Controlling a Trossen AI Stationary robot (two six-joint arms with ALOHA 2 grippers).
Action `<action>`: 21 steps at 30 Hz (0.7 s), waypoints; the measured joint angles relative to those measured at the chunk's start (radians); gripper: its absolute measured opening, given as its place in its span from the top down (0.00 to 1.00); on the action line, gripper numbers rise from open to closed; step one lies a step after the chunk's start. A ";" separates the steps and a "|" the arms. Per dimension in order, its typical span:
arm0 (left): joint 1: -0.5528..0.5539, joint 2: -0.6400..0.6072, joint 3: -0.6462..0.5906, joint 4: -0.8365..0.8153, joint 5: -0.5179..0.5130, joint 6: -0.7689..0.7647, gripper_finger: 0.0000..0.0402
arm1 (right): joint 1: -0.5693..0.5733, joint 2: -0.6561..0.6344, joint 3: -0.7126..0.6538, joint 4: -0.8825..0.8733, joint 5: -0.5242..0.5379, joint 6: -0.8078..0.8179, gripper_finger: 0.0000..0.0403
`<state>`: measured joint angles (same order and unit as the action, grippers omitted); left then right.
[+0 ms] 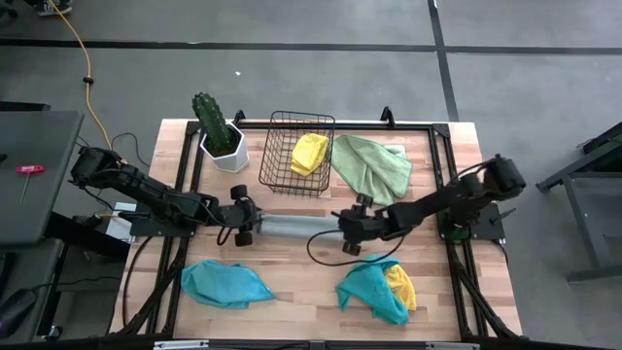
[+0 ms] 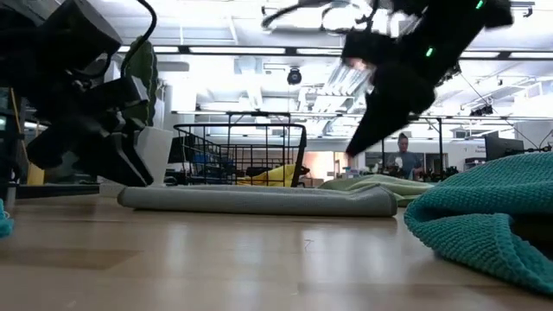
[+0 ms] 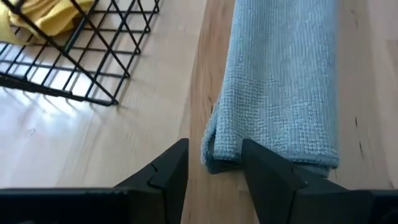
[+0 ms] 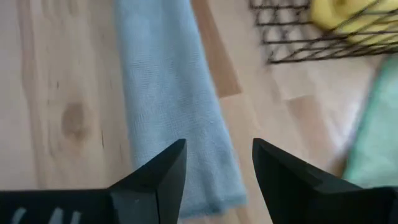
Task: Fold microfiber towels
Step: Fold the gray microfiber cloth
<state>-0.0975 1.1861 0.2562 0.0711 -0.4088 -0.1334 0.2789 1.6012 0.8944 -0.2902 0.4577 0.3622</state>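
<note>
At the near desk [image 1: 311,292] edge lie a teal towel [image 1: 225,284] and a teal-and-yellow pile [image 1: 379,288]. At mid-desk, the grey towel [image 1: 296,226] lies folded into a long strip; the left hand [image 1: 245,223] and right hand [image 1: 348,229], fingers open, sit at its ends, gripping nothing. Beyond stand the basket [image 1: 296,151] holding a yellow towel [image 1: 309,153], and a green towel [image 1: 372,165].

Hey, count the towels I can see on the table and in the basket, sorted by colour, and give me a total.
Grey towel: 1, folded long between the grippers
Light green towel: 1
Teal towels: 2
Yellow towels: 2, one in the wire basket, one tucked by the right teal towel
Total: 6
</note>
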 joint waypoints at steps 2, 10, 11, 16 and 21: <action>0.000 -0.011 0.019 -0.020 0.000 0.020 0.66 | 0.011 -0.047 0.000 -0.025 0.012 0.017 0.56; 0.000 -0.092 0.084 -0.139 -0.021 0.059 0.65 | 0.045 -0.123 -0.001 -0.351 0.009 0.468 0.56; 0.000 -0.096 0.084 -0.136 -0.021 0.058 0.65 | 0.052 -0.123 -0.007 -0.386 0.010 0.550 0.56; -0.002 -0.100 0.084 -0.152 -0.013 -0.002 0.65 | 0.071 -0.124 -0.077 -0.277 -0.049 0.767 0.56; -0.002 -0.098 0.083 -0.178 0.021 0.006 0.66 | 0.007 -0.124 -0.245 0.114 -0.175 0.847 0.56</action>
<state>-0.0994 1.0878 0.3393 -0.1072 -0.3878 -0.1272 0.2863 1.4773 0.6491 -0.1765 0.2825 1.2090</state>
